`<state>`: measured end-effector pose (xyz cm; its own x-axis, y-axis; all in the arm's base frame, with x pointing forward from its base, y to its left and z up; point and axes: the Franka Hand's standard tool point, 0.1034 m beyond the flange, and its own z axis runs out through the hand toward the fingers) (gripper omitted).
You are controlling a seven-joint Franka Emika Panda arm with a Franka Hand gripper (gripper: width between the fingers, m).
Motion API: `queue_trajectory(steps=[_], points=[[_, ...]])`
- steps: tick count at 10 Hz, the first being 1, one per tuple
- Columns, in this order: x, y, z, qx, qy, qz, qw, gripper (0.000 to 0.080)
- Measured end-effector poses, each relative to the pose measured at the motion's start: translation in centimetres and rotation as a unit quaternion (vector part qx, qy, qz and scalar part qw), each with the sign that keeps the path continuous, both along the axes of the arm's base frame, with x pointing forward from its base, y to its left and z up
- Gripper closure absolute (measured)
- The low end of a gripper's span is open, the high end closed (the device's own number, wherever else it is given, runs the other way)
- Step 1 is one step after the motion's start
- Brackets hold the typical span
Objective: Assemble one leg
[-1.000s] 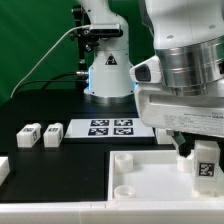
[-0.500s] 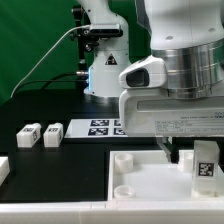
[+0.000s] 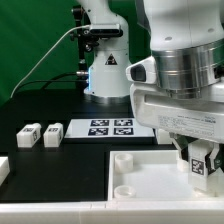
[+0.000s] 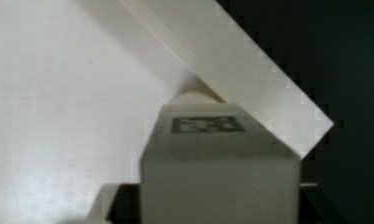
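Note:
My gripper [image 3: 200, 168] is shut on a leg [image 3: 199, 165], a small white block with a black-and-white tag on its face. It holds the leg upright over the near right corner of the large white panel [image 3: 140, 185]. In the wrist view the leg [image 4: 210, 150] fills the space between my dark fingers [image 4: 122, 203], with its far end close to the panel's raised rim [image 4: 237, 60]. Whether the leg touches the panel I cannot tell. Two more legs [image 3: 53, 134] lie in a row on the black table at the exterior view's left.
The marker board [image 3: 110, 128] lies behind the panel, in front of the arm's base [image 3: 105, 75]. A round socket [image 3: 123, 160] shows at the panel's far left corner. A white part [image 3: 3, 170] sits at the left edge.
My gripper has closed on the leg: it shifted only slightly sideways, staying at the same height over the panel's corner.

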<state>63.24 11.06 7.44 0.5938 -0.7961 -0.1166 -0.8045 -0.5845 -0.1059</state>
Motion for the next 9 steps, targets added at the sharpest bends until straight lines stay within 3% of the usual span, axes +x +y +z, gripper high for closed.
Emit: queue_trajectory(steps=[2,6,7,8,9], points=[[0.06,-0.14,0.00,0.010,0.026,-0.165,0.986,0.0509],[-0.08,-0.44,-0.35,0.033,0.074,-0.439,0.895,0.0508],[-0.10,-0.39,-0.37,0.032,0.072,-0.425,0.902,0.0435],[-0.11,-0.36,-0.37,0.032,0.069,-0.411,0.909,0.0435],[-0.14,-0.24,-0.38,0.032,0.069,-0.407,0.910,0.0254]])
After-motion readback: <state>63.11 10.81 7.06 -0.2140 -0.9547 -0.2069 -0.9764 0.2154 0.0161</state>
